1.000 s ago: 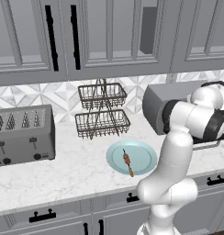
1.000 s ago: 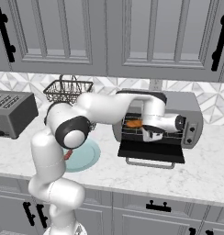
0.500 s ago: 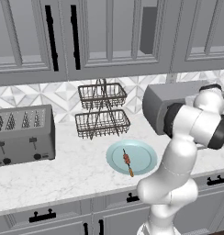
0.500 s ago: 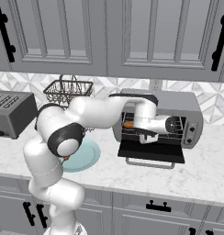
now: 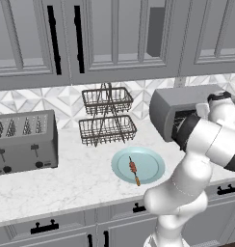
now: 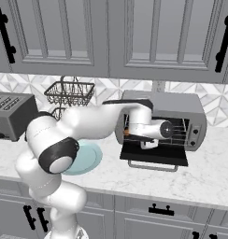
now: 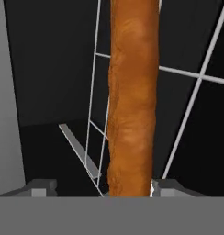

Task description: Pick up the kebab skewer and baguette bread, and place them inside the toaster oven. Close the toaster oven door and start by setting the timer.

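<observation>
Baguette [image 7: 132, 105] lies on toaster oven [image 6: 181, 114] rack, unlabelled.

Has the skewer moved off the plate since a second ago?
No. The kebab skewer lies on the teal plate just left of its centre, in front of the wire basket rack, same as before.

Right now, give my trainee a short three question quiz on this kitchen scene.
1. True or false: the skewer lies on the plate.
2. Where is the baguette? A in the wire basket; B on the rack inside the toaster oven; C on the plate.
3. Fill in: the toaster oven door is ____.

Key: 1 true. 2 B. 3 open.
</observation>
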Available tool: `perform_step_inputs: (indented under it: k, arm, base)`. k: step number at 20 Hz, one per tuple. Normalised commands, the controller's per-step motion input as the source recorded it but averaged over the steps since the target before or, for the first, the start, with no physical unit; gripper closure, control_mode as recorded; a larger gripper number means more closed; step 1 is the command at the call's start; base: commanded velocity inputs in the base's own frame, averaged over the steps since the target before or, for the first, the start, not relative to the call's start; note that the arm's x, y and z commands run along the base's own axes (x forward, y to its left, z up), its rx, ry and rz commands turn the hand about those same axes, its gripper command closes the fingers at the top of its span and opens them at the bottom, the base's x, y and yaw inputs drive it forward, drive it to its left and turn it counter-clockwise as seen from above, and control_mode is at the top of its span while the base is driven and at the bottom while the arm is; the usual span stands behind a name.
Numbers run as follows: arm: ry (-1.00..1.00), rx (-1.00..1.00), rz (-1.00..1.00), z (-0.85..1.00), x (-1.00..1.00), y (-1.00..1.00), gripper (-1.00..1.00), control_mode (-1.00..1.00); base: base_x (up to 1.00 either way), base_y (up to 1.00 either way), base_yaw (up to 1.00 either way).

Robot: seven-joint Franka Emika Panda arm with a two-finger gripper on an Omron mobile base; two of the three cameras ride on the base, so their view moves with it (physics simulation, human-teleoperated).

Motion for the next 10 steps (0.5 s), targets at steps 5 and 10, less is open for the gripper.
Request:
perform_step_inputs:
  k: [5, 10]
  arm:
    - [0.03, -0.07, -0.09, -0.31, -0.60, 0.00, -1.00, -1.00]
    - [0.14, -0.03, -0.06, 0.08, -0.46, 0.00, -1.00, -1.00]
  base:
    - [0.00, 0.00, 0.00]
    - [0.00, 0.00, 0.00]
